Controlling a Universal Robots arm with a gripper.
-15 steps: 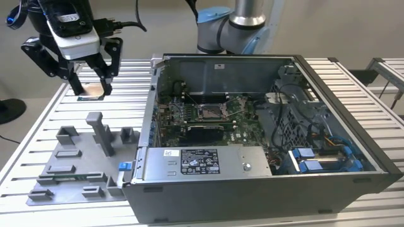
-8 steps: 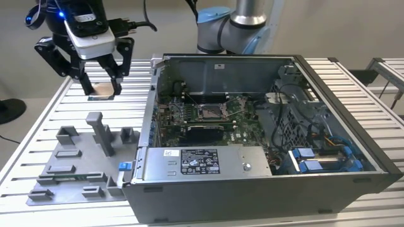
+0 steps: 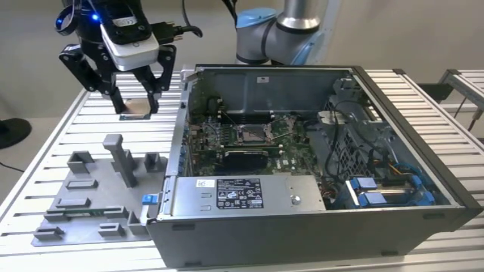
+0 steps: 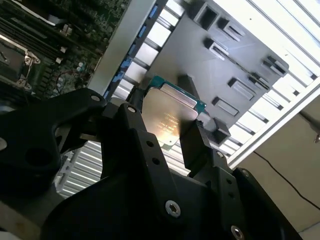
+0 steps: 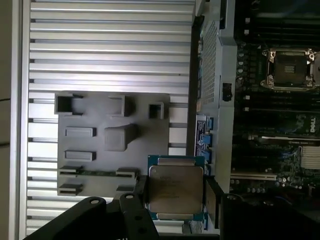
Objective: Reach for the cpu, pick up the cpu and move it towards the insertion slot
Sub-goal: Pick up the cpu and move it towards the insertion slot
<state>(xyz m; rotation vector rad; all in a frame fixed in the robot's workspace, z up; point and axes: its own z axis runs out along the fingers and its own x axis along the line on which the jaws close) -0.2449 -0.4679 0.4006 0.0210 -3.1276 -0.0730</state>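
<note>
The cpu (image 3: 138, 106) is a thin square chip hanging in the air over the slatted table, left of the open computer case in the exterior view. My gripper (image 3: 136, 107) is shut on it, one black finger on each of two opposite edges. Both wrist views show its silvery top face, the cpu (image 5: 175, 187) (image 4: 167, 112) sitting between the fingers (image 5: 212, 200) of the gripper (image 5: 175, 201) (image 4: 162, 132). The insertion slot (image 3: 253, 134) is a square socket with a shiny frame on the motherboard inside the case, well apart from the cpu; it also appears as the slot (image 5: 291, 67) in the first wrist view.
A grey tray (image 3: 83, 198) with raised plastic blocks lies on the table below the gripper, toward the front. The case's upright left wall (image 3: 181, 122) stands between the gripper and the motherboard. The arm's base (image 3: 291, 28) rises behind the case.
</note>
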